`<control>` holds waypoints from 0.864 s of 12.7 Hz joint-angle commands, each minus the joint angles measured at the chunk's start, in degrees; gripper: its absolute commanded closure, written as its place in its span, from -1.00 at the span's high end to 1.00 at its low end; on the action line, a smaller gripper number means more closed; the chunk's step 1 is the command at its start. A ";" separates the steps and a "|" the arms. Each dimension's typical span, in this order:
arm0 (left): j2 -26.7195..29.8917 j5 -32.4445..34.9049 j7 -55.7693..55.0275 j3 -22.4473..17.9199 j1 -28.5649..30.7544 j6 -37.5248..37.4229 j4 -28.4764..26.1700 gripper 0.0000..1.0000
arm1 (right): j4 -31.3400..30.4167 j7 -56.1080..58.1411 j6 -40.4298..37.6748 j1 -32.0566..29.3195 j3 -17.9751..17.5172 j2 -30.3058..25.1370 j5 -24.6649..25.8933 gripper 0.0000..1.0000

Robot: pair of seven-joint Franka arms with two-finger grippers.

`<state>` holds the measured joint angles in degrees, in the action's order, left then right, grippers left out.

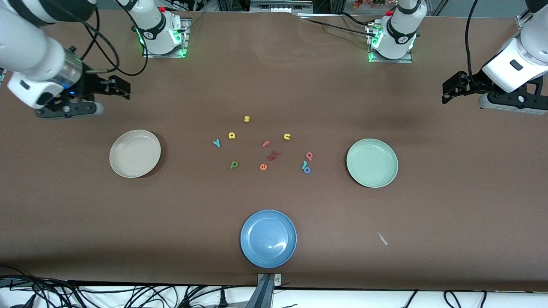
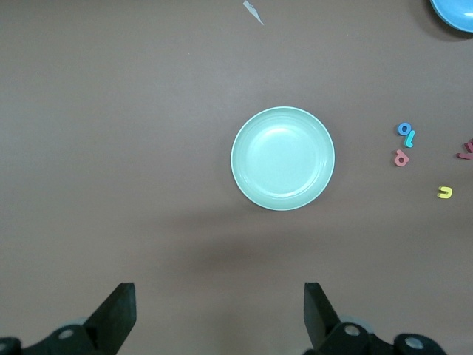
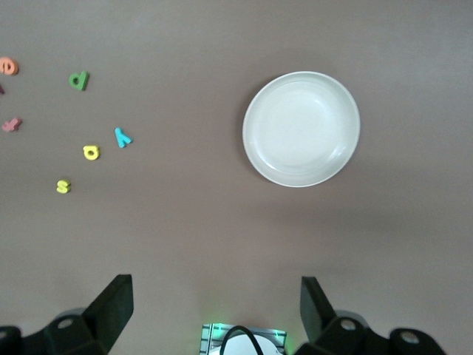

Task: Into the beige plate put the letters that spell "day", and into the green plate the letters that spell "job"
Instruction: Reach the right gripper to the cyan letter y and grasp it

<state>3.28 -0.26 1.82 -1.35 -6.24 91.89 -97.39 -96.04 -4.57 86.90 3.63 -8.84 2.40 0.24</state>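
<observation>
All 6 wanted letters lie mid-desk between the beige plate [image 1: 135, 153] and green plate [image 1: 372, 163]: green d [image 1: 233, 164], yellow a [image 1: 232, 135], teal y [image 1: 217, 143] toward the beige; j [image 1: 304, 164], o [image 1: 307, 170], pink b [image 1: 309, 156] toward the green. Light, soft foam lying flat; pinch across the edges. Left pincer [image 1: 449, 90] and right pincer [image 1: 117, 87] are spread and empty over bare desk at their own ends.

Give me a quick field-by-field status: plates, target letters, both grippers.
beige plate: empty, toward the right arm's end of the table
green plate: empty, toward the left arm's end
blue plate: empty, nearest the front camera
day letters: green d, yellow a, teal y, all loose on the table between the plates
job letters: light-blue j, blue o, pink-red b, clustered nearer the green plate
other letters: s, u, f, e, loose
left gripper: open, empty, waiting
right gripper: open, empty, moving
placed so far: none
</observation>
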 commanded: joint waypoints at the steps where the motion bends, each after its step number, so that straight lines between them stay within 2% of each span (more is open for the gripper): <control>1: -0.47 -0.27 0.03 0.12 0.18 -1.28 1.50 1.00 | 0.06 -0.61 1.77 0.67 -1.70 3.64 -0.50 1.00; 3: -0.47 -0.27 0.03 0.12 0.18 -1.28 1.41 1.00 | -1.33 -2.71 5.80 2.69 -1.70 6.46 -0.50 1.00; 6: -0.47 -0.27 0.03 0.12 0.18 -1.28 1.50 1.00 | -6.25 -11.31 18.44 8.31 -1.70 11.55 0.29 1.00; 9: -0.47 -0.27 0.03 0.12 0.18 -1.28 1.50 1.00 | -7.13 -12.22 27.33 10.87 -1.70 17.44 0.29 1.00; 11: -0.47 -0.27 -0.06 0.12 0.00 -1.28 1.50 1.00 | -13.25 -12.31 37.76 12.44 -1.70 18.34 0.38 1.00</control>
<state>3.26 -0.26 1.82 -1.35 -6.25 91.86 -97.32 -104.35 -16.27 117.26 14.94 -10.70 20.83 0.29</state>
